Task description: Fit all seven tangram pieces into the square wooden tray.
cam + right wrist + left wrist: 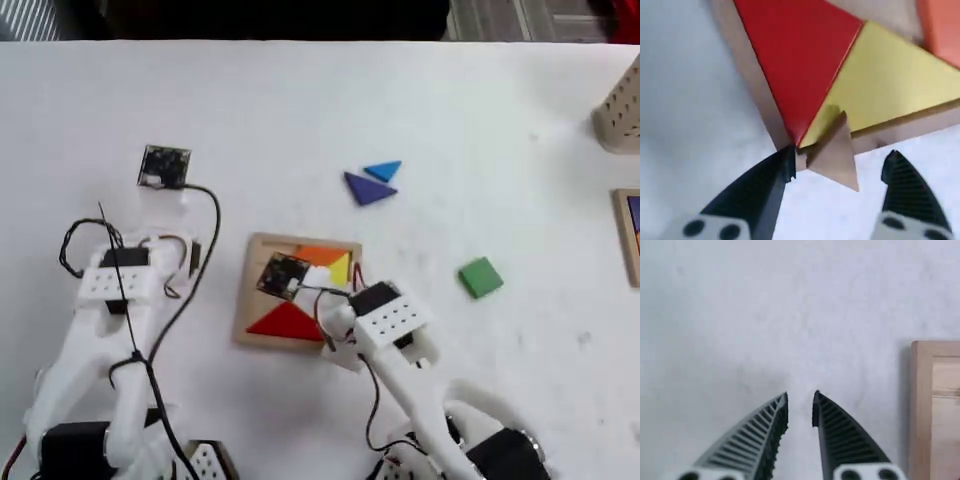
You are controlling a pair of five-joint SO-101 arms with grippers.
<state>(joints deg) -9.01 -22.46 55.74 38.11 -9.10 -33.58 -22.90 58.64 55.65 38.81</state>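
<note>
Where the tray point(244, 296) sits, the table point(300, 110) is plain white.

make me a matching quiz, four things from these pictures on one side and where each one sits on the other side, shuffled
Things
1. red triangle
2. green square
3. blue triangle
4. left claw

Places
A. next to the purple triangle
B. over bare table beside the tray
C. inside the tray
D. alone on the table, right of the tray in the high view

Pairs: 1-C, 2-D, 3-A, 4-B
</note>
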